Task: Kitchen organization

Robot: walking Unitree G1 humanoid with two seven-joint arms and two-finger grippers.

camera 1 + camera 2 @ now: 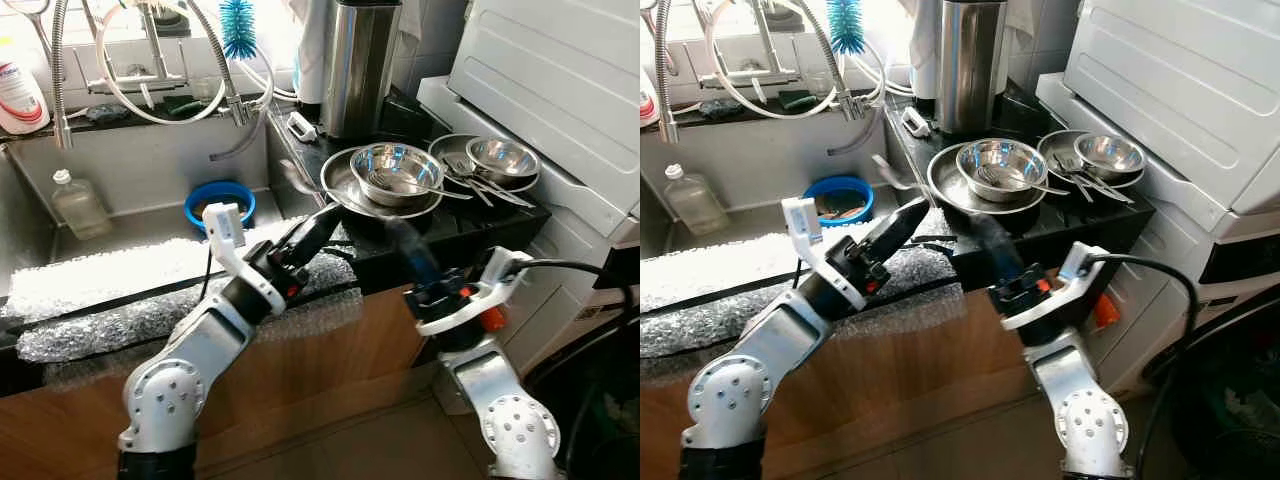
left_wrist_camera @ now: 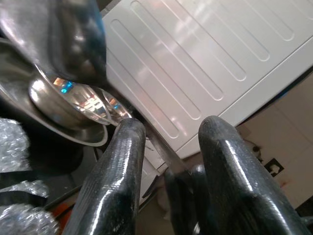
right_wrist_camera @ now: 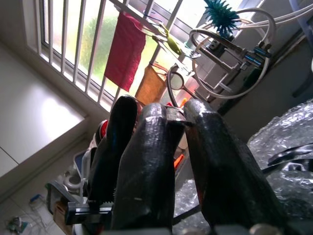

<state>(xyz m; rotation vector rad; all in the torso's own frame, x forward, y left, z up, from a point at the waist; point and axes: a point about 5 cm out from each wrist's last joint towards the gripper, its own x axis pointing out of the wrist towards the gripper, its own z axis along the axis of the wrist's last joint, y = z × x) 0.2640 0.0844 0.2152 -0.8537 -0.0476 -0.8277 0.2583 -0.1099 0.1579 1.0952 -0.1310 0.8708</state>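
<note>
Grippers first: the left gripper (image 1: 322, 222) reaches up over the front edge of the black counter (image 1: 470, 222), its two long black fingers (image 2: 115, 181) apart with a steel spoon's handle between them, tips close to the rim of the large steel pan. The right gripper (image 1: 405, 242) rises near the same front edge, blurred; in its wrist view the fingers (image 3: 222, 166) stand slightly apart and hold nothing.

Two groups of steel dishes sit on the counter. Nearer the sink, one steel bowl (image 1: 397, 168) rests inside one wide steel pan (image 1: 345, 185), with utensils lying in the bowl. Toward the counter's right edge, a second steel bowl (image 1: 502, 158) sits on a steel plate (image 1: 450, 152) with several pieces of cutlery (image 1: 490, 187) beside it.

One tall steel canister (image 1: 358, 65) stands at the counter's back edge. Left of the counter, the sink (image 1: 130, 175) holds one blue bowl (image 1: 219, 201) and one clear bottle (image 1: 78, 204). Bubble wrap (image 1: 110, 290) covers the sink's front edge. One blue brush (image 1: 238, 25) hangs above the tap hoses (image 1: 160, 100). A white ribbed appliance (image 1: 560, 80) stands right of the counter.
</note>
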